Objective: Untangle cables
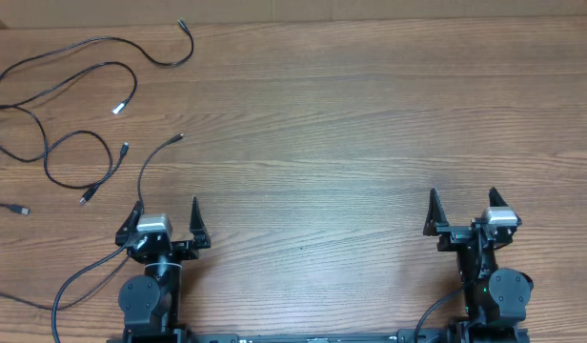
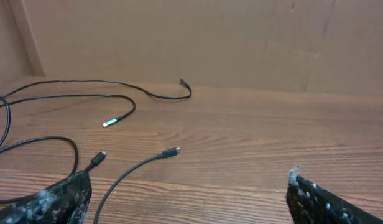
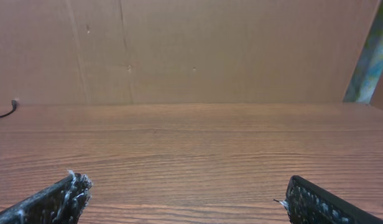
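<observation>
Several cables (image 1: 119,107) are lying looped at ten o'clock; left gripper (image 1: 167,204) and right gripper (image 1: 463,192) are gaping wide, holding nothing.

Table (image 1: 313,114): cables (image 2: 106,124) lie in loose loops on the far-left quarter, plug ends apart. One cable trails from there past the left side of the left gripper (image 1: 167,204) toward the near edge. Left gripper at near edge, left. Right gripper (image 1: 462,194) at near edge, right, well apart from cables. Wall (image 3: 210,50) behind the far edge
</observation>
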